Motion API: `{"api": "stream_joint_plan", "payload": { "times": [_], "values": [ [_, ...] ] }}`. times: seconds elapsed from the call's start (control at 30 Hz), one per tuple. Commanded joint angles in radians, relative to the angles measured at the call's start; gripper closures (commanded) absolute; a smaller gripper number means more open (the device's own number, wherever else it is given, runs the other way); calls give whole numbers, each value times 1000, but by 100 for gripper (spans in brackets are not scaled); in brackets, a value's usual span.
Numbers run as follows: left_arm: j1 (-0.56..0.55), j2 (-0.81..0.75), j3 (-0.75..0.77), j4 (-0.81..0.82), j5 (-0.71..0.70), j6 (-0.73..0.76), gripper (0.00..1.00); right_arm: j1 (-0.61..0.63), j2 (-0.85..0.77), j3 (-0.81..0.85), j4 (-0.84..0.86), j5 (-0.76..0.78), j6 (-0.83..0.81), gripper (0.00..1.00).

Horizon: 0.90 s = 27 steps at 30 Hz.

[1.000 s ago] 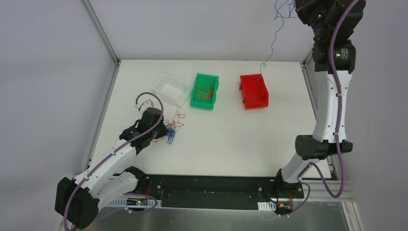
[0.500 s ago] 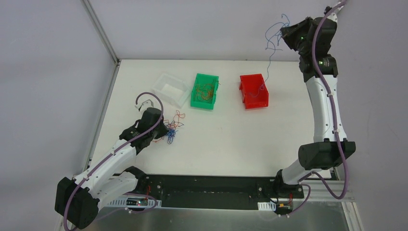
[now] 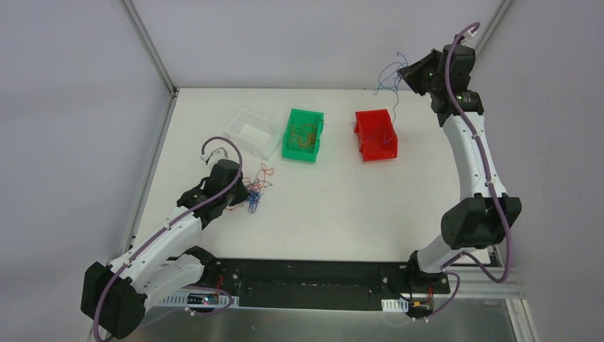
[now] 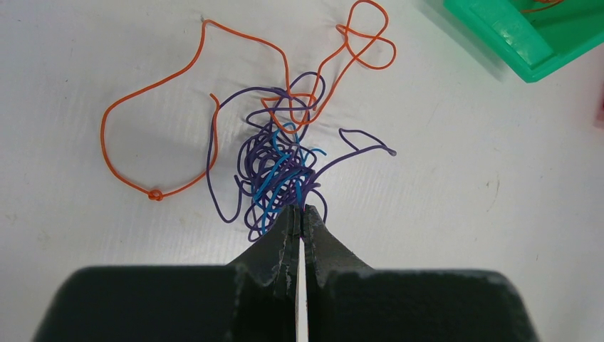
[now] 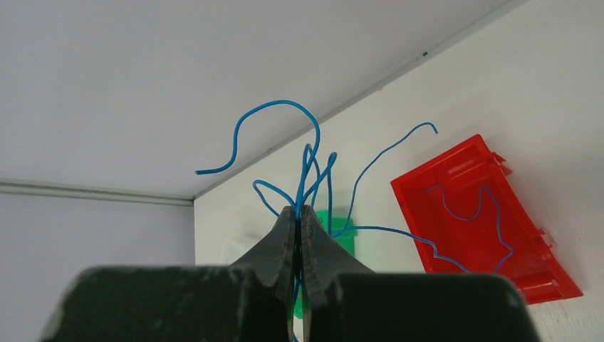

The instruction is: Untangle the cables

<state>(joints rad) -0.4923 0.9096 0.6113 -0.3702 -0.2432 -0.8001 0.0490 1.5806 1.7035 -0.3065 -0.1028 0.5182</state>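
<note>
Lowered since a second ago, the right tool point(image 3: 407, 71) hangs near the far right corner of the tabletop point(image 3: 335, 214), by the red bin point(image 3: 375, 135). Left wrist view: the left tool point(image 4: 300, 211) is pinched tight on the purple-blue tangle point(image 4: 278, 167), with orange loops point(image 4: 142, 92) sprawling beyond it. Right wrist view: closed jaws grip a blue cable point(image 5: 313, 171) that trails into that bin.

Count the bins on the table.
3. The clear bin is leftmost, the green bin in the middle, the red bin rightmost, in a row; none seems hidden.
</note>
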Motion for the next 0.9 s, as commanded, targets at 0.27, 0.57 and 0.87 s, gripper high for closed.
{"api": "stream_joint_plan", "payload": {
  "times": [0.27,0.57,0.87],
  "values": [
    [-11,-5,37,25,-5,-3,100,12,59,-207,-83,-45,-56,100],
    [-11,-5,34,25,-5,-2,100,22,219,-188,-152,-25,-103,100],
    [-11,-28,20,23,-13,5,100,54,400,-31,-222,-4,-133,100]
  ]
}}
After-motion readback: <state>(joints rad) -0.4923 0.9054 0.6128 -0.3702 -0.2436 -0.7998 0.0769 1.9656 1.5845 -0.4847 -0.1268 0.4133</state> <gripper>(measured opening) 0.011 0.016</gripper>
